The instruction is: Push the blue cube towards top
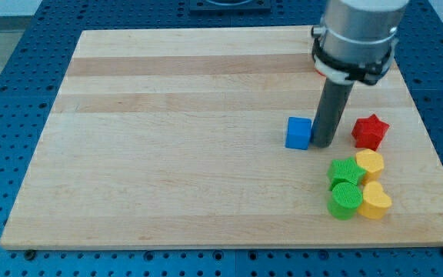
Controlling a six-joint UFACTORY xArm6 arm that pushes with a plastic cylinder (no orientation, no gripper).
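Note:
The blue cube sits on the wooden board, right of the middle. My tip rests on the board just to the cube's right, touching or almost touching its right side. The dark rod rises from there to the arm's grey body at the view's top right.
A red star-shaped block lies right of my tip. Below it is a cluster: a green block, a green round block, a yellow block and a yellow block. The board's right edge is close by.

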